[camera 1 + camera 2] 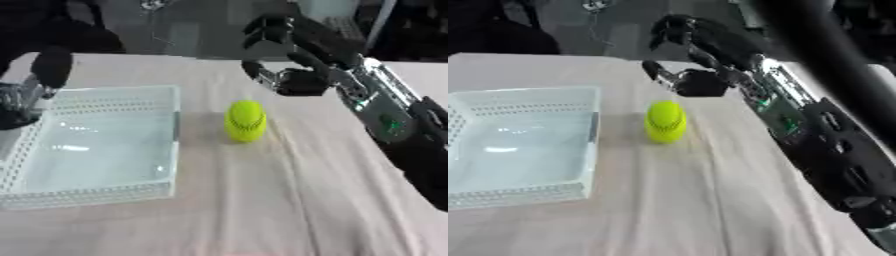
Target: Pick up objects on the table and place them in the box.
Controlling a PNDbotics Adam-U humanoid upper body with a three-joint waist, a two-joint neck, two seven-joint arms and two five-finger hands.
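A yellow-green ball with a stitched seam lies on the beige tablecloth, just right of the white perforated box (122, 96). The box looks empty inside. My right hand (293, 60) hovers above and behind the yellow object, reaching in from the right, fingers spread and lightly curved, holding nothing. My left hand (19, 102) shows at the left edge beside the box's left wall, blurred and partly cut off.
Beige cloth (289, 200) covers the table, with open cloth in front of and right of the yellow object. Dark shapes and a floor lie beyond the table's far edge.
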